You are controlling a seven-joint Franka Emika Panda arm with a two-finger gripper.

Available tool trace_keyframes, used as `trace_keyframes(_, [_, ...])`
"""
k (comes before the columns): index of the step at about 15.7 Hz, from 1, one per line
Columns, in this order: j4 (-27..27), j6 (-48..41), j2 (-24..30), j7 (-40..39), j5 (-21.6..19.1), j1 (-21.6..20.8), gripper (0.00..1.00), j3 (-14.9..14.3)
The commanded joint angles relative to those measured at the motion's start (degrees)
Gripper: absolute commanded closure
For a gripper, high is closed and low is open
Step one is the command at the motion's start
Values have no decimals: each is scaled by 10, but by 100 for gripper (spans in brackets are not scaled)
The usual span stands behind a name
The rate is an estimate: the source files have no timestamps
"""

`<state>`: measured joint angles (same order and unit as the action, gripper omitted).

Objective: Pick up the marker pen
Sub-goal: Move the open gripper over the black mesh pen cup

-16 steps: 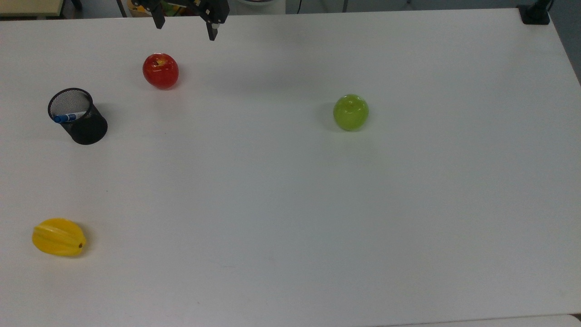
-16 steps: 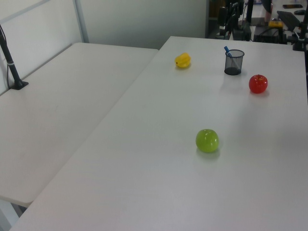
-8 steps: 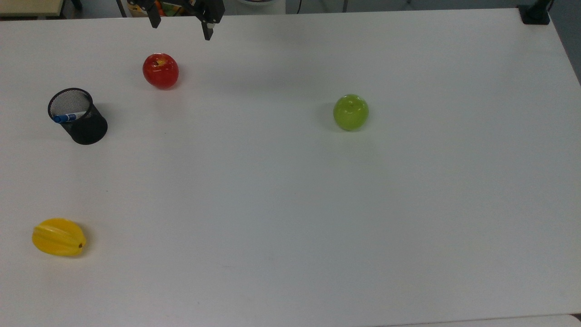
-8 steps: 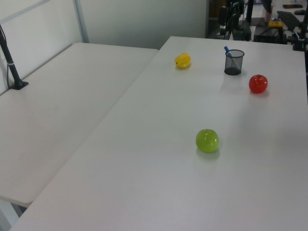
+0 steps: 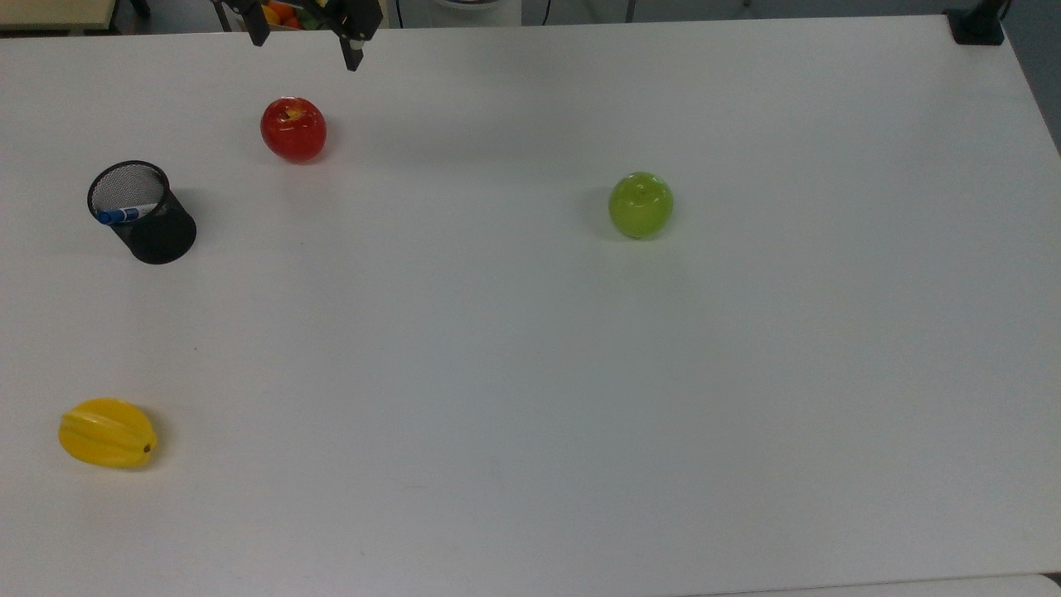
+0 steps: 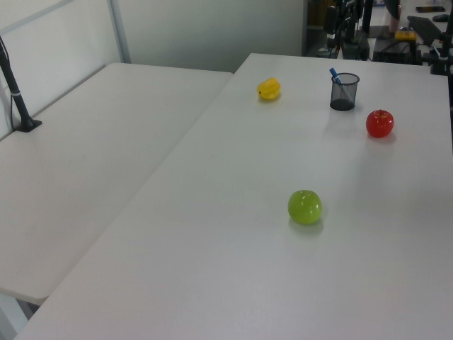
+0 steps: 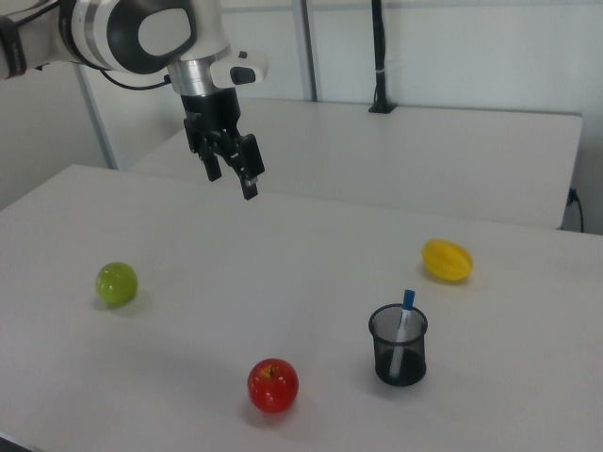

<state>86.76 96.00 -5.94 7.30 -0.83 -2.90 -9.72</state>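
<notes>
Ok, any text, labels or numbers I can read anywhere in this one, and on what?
None can be read.
The marker in the mesh cup shows blue on its barrel; if that is print, it is too small to read.
The apples, yellow fruit, table and gripper show no marking.

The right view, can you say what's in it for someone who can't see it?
A robot arm's gripper hangs with open jaws above a white table. Near the front, a marker pen with a blue cap stands in a black mesh cup beside a red apple. A green apple sits on the right view's left and a yellow fruit farther back.
</notes>
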Motion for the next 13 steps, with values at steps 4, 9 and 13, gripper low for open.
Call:
trace_keyframes(4, [5,88,-17,-39,2,-5,0,-43])
trace_keyframes(9, [11,175,-53,-93,-3,-3,0,-113])
trace_keyframes(13, [15,214,-88,-179,-49,16,0,-158])
